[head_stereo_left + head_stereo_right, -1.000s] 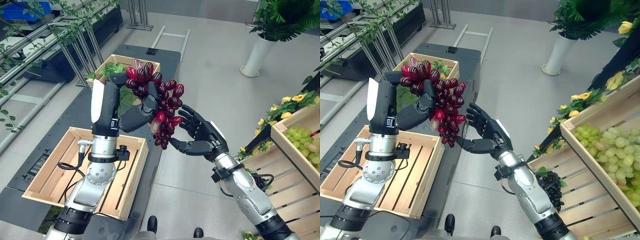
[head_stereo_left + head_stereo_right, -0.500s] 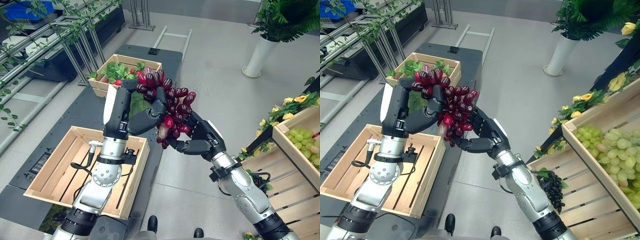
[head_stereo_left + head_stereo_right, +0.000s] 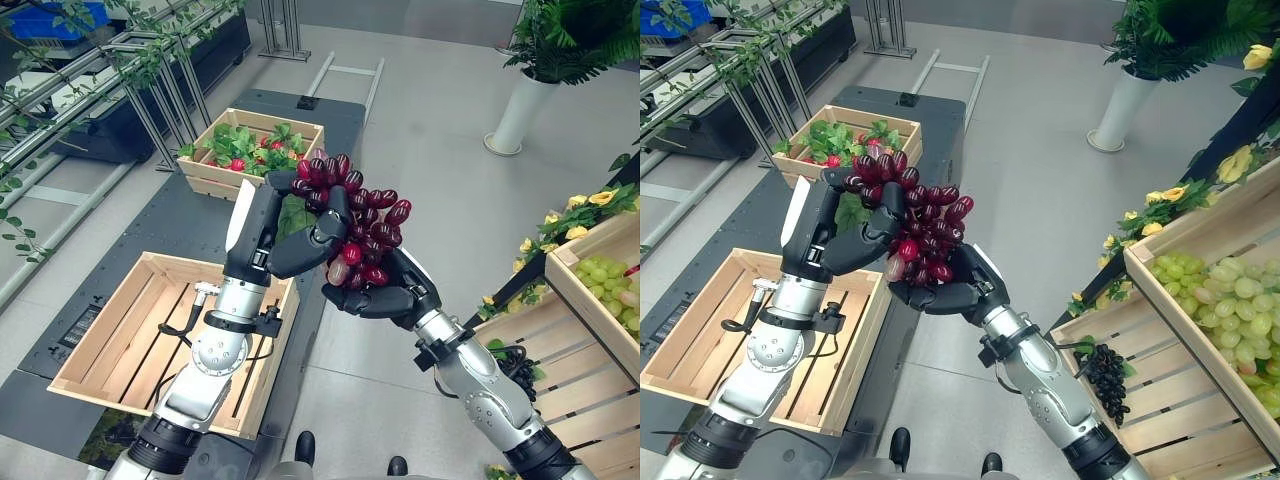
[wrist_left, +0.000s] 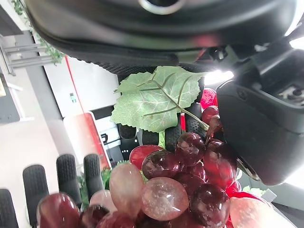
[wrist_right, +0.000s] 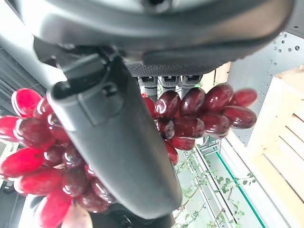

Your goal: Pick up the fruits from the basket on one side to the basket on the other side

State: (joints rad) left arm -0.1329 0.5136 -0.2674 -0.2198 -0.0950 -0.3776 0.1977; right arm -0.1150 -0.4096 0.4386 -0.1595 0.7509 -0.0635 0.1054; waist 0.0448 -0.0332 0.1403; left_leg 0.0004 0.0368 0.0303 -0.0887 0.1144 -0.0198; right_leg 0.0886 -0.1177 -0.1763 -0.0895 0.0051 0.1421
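Empty slatted wooden crate (image 3: 110, 340) at lower left; second crate (image 3: 215, 170) farther off with greens and red fruit; shelf crate (image 3: 600, 300) at right holding green grapes. Mid-air between them, above the grey floor: red grape bunch (image 3: 355, 225), clear of every crate. Left hand (image 3: 300, 240) curled round upper bunch, leaf against palm. Right hand (image 3: 385, 295) cupped beneath, fingers still open at lower grapes. Judged a hand-to-hand transfer, roughly midway: bunch lifted and carried, not yet deposited. Remaining: right grip, left release, carry to destination crate, set down.
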